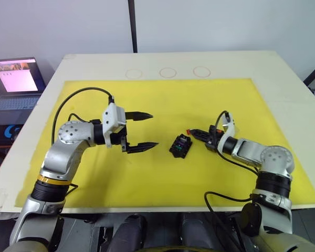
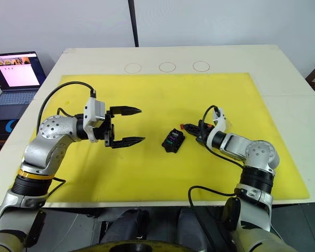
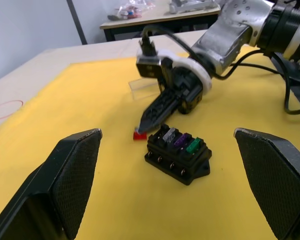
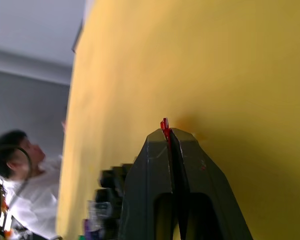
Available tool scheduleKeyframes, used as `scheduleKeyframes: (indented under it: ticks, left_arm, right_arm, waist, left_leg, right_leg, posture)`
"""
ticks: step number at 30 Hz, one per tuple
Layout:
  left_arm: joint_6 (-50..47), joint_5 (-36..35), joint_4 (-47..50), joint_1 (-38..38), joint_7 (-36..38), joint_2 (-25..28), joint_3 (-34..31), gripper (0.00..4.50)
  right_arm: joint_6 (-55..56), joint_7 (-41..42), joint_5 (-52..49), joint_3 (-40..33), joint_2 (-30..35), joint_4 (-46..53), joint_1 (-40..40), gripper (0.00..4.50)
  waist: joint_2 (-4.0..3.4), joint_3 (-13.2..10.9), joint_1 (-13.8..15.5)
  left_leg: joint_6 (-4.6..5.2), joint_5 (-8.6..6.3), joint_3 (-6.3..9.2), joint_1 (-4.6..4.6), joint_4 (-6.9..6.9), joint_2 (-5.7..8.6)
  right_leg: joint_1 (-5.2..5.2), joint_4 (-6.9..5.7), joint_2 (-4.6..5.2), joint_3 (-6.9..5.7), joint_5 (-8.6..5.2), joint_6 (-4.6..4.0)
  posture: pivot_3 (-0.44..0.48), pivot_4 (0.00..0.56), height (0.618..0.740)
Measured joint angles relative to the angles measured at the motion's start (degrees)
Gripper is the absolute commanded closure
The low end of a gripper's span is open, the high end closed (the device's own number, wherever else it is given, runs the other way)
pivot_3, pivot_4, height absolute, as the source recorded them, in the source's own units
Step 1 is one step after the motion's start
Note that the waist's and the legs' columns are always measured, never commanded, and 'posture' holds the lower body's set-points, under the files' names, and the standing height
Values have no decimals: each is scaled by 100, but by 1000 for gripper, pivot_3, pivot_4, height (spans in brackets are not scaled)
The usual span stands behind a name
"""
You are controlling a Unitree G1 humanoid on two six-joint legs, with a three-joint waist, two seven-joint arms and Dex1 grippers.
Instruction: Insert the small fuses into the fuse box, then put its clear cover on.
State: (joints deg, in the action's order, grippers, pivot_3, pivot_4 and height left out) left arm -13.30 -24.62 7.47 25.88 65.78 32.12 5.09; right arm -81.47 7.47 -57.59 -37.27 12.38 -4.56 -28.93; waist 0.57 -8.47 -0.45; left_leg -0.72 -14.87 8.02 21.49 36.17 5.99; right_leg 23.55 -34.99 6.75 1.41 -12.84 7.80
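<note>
The black fuse box (image 1: 180, 145) lies in the middle of the yellow mat (image 1: 163, 100). In its slots sit a grey fuse (image 3: 171, 133), a purple fuse (image 3: 181, 140) and a green fuse (image 3: 193, 146). My right gripper (image 1: 191, 132) is shut on the red fuse (image 4: 164, 124), holding it low over the mat just behind the box's far right corner. The clear cover (image 3: 147, 89) lies on the mat beyond the right gripper. My left gripper (image 1: 152, 129) hovers open and empty a short way left of the box, pointing at it.
The mat covers a cream table (image 1: 283, 68) with three circles (image 1: 167, 72) drawn near its far edge. A laptop (image 1: 13, 81) stands off the table's left side. A person (image 4: 15, 150) is seen in the right wrist view.
</note>
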Motion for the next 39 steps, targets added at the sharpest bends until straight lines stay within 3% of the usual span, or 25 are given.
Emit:
scheduleKeyframes:
  ticks: [5,10,15,22,33,36,39]
  left_arm:
    - [-22,-112,-1,-65,115,45,-6,0]
    - [-22,-188,-27,-67,285,93,-2,0]
    - [-21,-213,-27,-75,402,94,2,0]
    - [-25,-215,-7,-85,415,83,25,0]
    - [-35,-214,14,-113,386,3,48,0]
    - [-37,-214,20,-114,367,0,48,0]
    - [-41,-214,66,-114,328,0,48,0]
  right_arm:
    - [-222,-1815,-1454,-828,-555,1523,504,4372]
    - [1637,-5344,-4165,342,-814,3219,2049,4372]
    - [3555,-7252,-5263,1416,-561,4156,2477,4372]
    - [4797,-7546,-5318,2300,-220,4308,2989,4372]
    - [5249,-6998,-4952,2620,542,3921,3253,4372]
    - [5345,-7002,-4988,2724,644,3921,3251,3830]
    - [5449,-7033,-5171,2793,748,3922,3167,2834]
  waist:
    - [-11,-6,-19]
    - [-44,-27,-51]
    - [-45,-28,-51]
    - [-45,-28,-30]
    - [-45,-29,-27]
    - [-45,-29,-24]
    - [-44,-30,-22]
  left_leg:
    - [0,0,3,2,-13,-3]
    - [0,0,-9,5,-20,-3]
    - [1,-1,-8,2,-22,-4]
    - [3,-1,-6,-1,-20,-3]
    - [5,-3,-5,-3,-21,-4]
    - [5,-3,-4,-2,-21,-4]
    - [5,-3,-4,-2,-21,-4]
  right_leg:
    - [12,-4,-1,2,-3,-4]
    - [23,-7,6,11,-12,-6]
    - [19,-6,1,10,-20,0]
    - [11,-5,-1,9,-22,2]
    - [9,-5,-3,8,-27,0]
    - [9,-4,-3,8,-28,0]
    - [9,-4,-2,8,-30,-3]
  posture:
    - [0,150,740]
    - [0,150,740]
    - [0,150,740]
    - [0,150,740]
    - [0,150,740]
    - [0,150,740]
    - [0,150,740]
